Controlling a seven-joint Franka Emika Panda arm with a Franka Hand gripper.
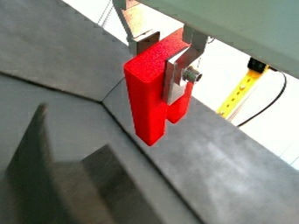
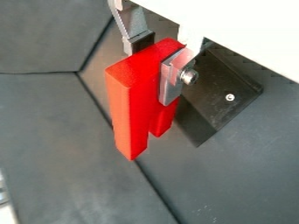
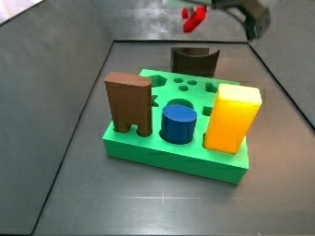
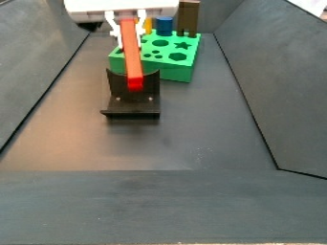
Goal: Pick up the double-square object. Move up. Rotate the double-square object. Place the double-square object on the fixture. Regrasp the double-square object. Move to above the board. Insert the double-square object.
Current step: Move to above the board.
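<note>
My gripper is shut on the double-square object, a bright red stepped block that hangs down long from between the silver fingers; both wrist views show it. In a side view the gripper holds the red block over the fixture, a dark bracket on a base plate. From the opposite side the red block is well above the fixture's U-notched top. The fixture plate also shows beside the block in a wrist view. The green board lies next to the fixture.
On the board stand a tall brown notched block, a blue cylinder and a yellow-orange block. Dark sloping walls enclose the floor. A yellow tape measure and a cable lie outside the enclosure.
</note>
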